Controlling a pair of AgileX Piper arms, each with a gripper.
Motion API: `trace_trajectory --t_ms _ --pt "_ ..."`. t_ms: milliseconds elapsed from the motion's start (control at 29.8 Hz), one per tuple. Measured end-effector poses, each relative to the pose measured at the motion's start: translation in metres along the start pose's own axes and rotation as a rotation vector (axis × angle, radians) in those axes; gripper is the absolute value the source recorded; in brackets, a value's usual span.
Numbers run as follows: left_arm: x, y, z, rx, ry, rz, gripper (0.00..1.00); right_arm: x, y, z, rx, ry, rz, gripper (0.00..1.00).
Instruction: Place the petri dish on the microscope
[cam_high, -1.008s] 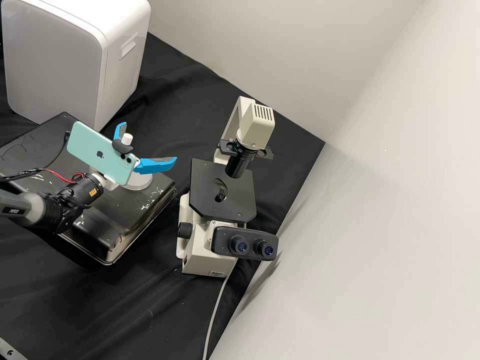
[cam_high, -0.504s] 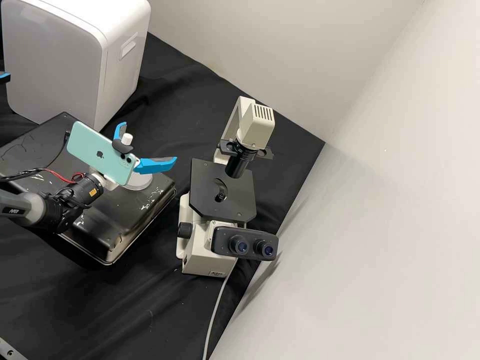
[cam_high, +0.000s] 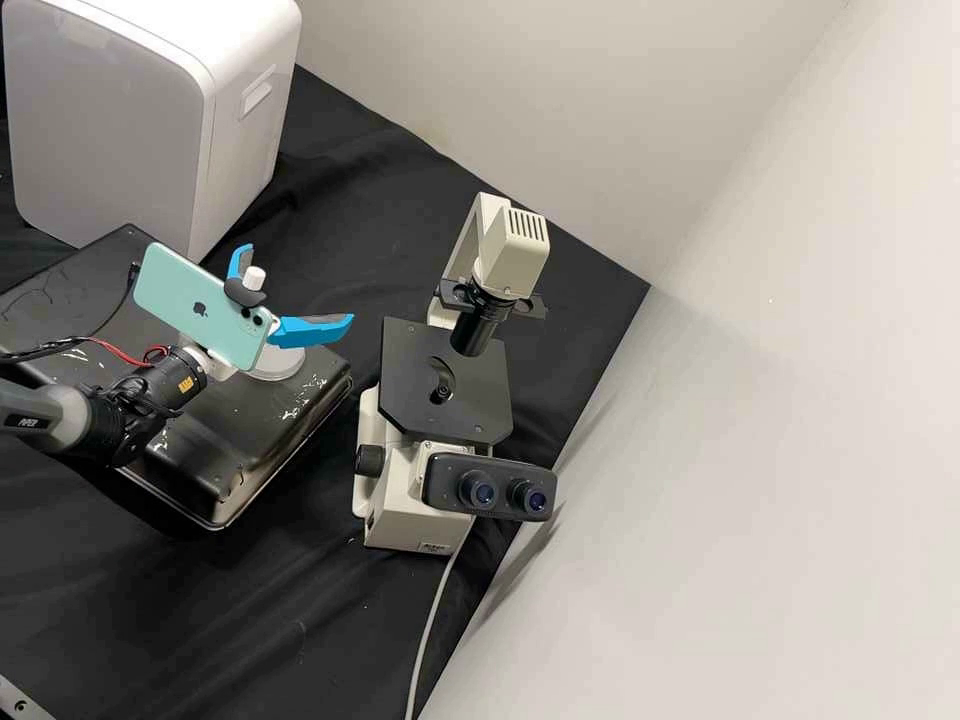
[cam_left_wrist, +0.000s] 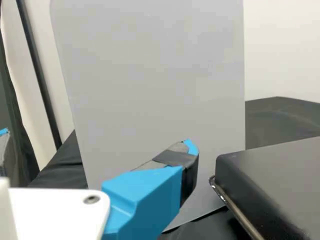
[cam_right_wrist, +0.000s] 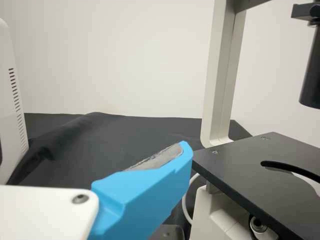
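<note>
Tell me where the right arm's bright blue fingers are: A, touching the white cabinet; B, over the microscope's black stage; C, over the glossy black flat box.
C: the high view shows the bright blue fingers above the glossy black flat box, apart from the cream microscope's black stage.

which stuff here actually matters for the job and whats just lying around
For the job: petri dish, microscope, right hand.
Just lying about: white appliance, black box under the dish, black cloth.
</note>
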Motion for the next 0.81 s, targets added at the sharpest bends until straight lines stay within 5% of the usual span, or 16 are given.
trace_trajectory --t_ms 101,370,638,806 --pt "-0.006 -0.0017 0.003 0.002 -0.031 0.026 1.00 0.000 0.000 0.000 0.000 0.000 0.000 1.00" --pt "-0.015 -0.0028 0.008 0.045 -0.113 0.075 1.00 0.000 0.000 0.000 0.000 0.000 0.000 1.00" --pt "-0.021 -0.0014 0.015 0.194 -0.319 0.075 1.00 0.000 0.000 0.000 0.000 0.000 0.000 1.00" --pt "-0.024 -0.0032 0.021 0.242 -0.405 0.069 1.00 0.000 0.000 0.000 0.000 0.000 0.000 1.00"
